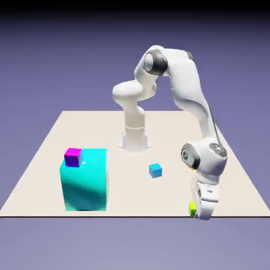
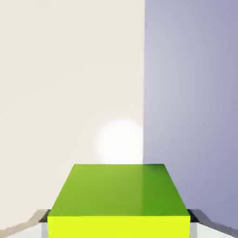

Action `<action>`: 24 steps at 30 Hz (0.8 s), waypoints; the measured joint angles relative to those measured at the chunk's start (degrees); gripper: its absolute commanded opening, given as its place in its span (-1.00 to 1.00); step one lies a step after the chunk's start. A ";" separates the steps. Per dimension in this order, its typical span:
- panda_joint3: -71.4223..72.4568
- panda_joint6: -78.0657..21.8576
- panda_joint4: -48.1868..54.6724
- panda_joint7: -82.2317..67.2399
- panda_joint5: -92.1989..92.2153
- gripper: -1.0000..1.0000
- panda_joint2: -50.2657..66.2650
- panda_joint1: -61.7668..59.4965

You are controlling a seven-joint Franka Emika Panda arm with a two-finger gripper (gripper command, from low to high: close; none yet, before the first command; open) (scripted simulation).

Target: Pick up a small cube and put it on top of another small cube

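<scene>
We see the pincer (image 1: 203, 215) down at the table's (image 1: 58, 138) front edge, close to the corner on the exterior view's right. The lime cube (image 1: 193, 209) sits right at its tip, showing on the side toward the exterior view's left, with the rest hidden by the white fingers.

In the hand view the lime cube (image 2: 118, 204) fills the bottom middle, large, directly between the two grey fingertips (image 2: 42, 217), which show only as slivers at its two sides. They lie flush against the cube's sides with no gap that we can make out, so we read the pincer as closed on the cube, opened only to the cube's width. Whether the cube rests on the table or is just clear of it we cannot tell. Beyond the cube the hand view shows the table (image 2: 69, 83) meeting the backdrop along a straight edge.

The magenta cube (image 1: 73, 156) sits on top of the cyan block (image 1: 84, 182), at its front corner, near the table's opposite front corner, well apart from the pincer. A blue cube (image 1: 155, 170) lies on the table between them, nearer the middle.
</scene>
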 measured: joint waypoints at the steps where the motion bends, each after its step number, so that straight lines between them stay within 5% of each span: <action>1: -0.25 -1.85 -0.24 0.08 -0.14 -1.00 -2.07 0.25; 14: -23.71 -34.23 4.05 14.58 0.27 -1.00 -27.50 -25.71; 20: -24.57 -25.41 -3.49 14.34 1.56 -1.00 -25.70 -25.81; 21: -24.57 -25.38 -3.50 14.34 1.56 1.00 -25.69 -25.79; 24: -24.56 -27.82 -1.59 14.58 1.11 1.00 -26.35 -25.56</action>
